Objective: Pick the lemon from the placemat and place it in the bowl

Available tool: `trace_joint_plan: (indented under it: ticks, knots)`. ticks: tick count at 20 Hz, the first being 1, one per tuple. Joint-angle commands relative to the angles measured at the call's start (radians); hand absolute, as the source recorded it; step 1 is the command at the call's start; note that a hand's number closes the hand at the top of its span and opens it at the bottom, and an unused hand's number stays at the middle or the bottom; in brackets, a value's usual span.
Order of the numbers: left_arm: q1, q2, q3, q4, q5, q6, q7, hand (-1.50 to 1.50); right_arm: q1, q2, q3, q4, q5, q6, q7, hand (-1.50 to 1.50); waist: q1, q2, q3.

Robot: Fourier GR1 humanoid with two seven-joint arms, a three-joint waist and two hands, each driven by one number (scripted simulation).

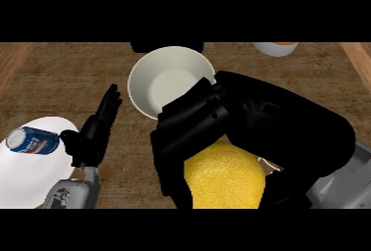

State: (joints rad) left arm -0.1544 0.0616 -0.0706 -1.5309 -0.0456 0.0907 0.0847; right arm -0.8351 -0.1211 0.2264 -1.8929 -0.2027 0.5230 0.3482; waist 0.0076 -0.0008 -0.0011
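Note:
My right hand fills the middle and right of the head view, close to the camera, with its fingers curled round the yellow lemon. The lemon shows below the hand, partly hidden by the fingers. Behind the hand lies the white bowl, its lower right part covered by the hand. My left hand rests open at the left, fingers straight and pointing up, apart from the lemon and the bowl. Only a small bit of the placemat's edge is visible, just right of the lemon.
A white plate at the lower left carries a blue can lying on its side, just left of my left hand. An orange-and-white object sits at the top right edge. The counter top is brown wood.

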Motion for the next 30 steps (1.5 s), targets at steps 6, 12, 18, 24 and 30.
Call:
trace_joint_plan:
  ticks: [6,12,18,24,30]
  knots:
    - [0.026,-0.018,-0.025,-0.031,-0.02,0.01,-0.008,0.0,-0.113,-0.017,0.076,0.266,0.451,-0.062,-0.268,1.5,0.015,0.007,0.001]
    - [-0.006,0.021,0.022,0.009,0.008,-0.031,-0.015,0.0,-0.23,0.04,0.071,0.608,0.613,-0.205,-0.452,1.5,0.016,0.008,0.0]
    - [0.003,0.009,0.014,0.033,-0.006,-0.028,-0.05,0.0,-0.3,0.088,0.068,0.918,0.734,-0.339,-0.62,1.5,0.018,0.009,0.0]
    - [0.001,-0.017,-0.027,-0.007,-0.026,-0.019,-0.012,0.0,-0.343,0.103,0.033,1.27,0.805,-0.484,-0.816,1.5,0.036,0.016,0.0]
    - [-0.043,0.0,0.005,0.037,0.002,-0.046,-0.014,0.0,-0.398,0.098,0.018,1.464,0.755,-0.281,-0.882,-1.5,0.042,0.023,0.0]
